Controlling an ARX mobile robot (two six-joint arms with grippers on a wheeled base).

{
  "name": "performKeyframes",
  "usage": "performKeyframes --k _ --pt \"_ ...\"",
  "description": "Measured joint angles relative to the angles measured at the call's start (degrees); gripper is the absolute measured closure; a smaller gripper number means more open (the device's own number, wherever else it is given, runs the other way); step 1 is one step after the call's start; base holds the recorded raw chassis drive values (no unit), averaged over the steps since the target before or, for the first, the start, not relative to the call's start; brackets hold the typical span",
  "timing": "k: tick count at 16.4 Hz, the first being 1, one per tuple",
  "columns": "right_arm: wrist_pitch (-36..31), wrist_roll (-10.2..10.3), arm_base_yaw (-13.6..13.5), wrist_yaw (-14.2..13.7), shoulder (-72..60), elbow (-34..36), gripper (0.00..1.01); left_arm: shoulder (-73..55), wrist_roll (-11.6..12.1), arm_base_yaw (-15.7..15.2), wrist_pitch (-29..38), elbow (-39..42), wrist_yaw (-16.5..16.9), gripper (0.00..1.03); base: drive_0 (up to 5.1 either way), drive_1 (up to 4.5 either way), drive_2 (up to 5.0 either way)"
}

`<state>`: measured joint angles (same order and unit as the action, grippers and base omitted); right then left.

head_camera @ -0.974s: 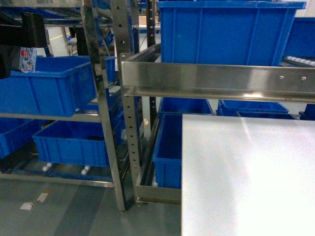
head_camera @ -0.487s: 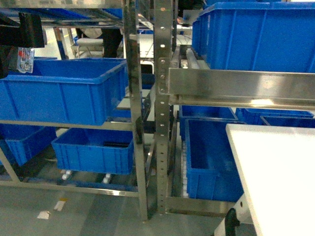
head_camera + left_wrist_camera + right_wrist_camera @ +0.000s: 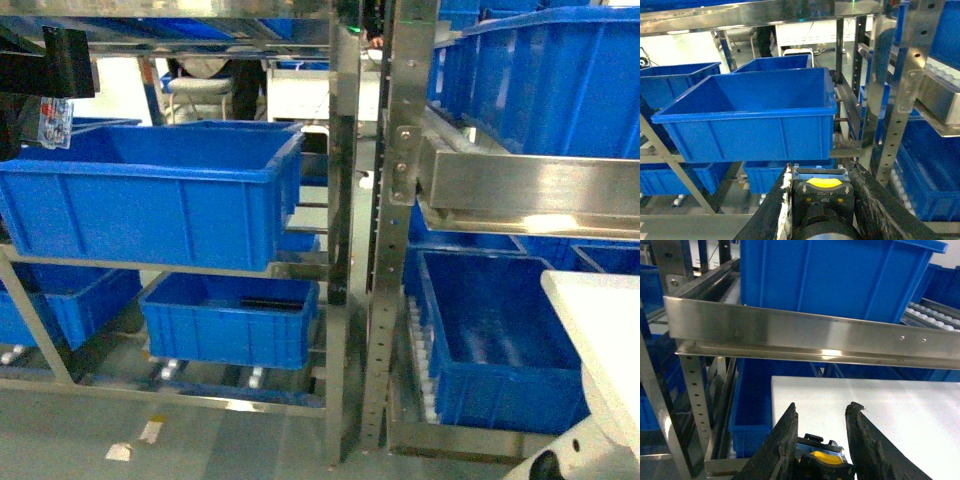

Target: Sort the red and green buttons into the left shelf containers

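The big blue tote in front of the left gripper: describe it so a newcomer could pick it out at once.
Start at the steel shelf rack on the left of the head view. On its middle shelf, left of the upright post, sits the large blue tote, deep, open-topped and with a thick rolled rim. Unlike the smaller tote on the level below, it is the biggest and nearest, straight ahead of the left gripper.

Open-topped tote (image 3: pixel 150 195) reachable from above; steel upright (image 3: pixel 345 250) blocks right side.
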<state>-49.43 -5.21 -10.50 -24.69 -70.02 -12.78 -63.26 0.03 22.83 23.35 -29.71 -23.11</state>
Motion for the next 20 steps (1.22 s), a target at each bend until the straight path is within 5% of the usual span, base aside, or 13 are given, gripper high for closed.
performKeyframes --k 20 --pt "0.1 0.0 0.0 0.0 0.0 0.0 0.74 0.0 0.0 0.0 -0.2 0.0 0.0 0.75 -4.2 4.37 -0.1"
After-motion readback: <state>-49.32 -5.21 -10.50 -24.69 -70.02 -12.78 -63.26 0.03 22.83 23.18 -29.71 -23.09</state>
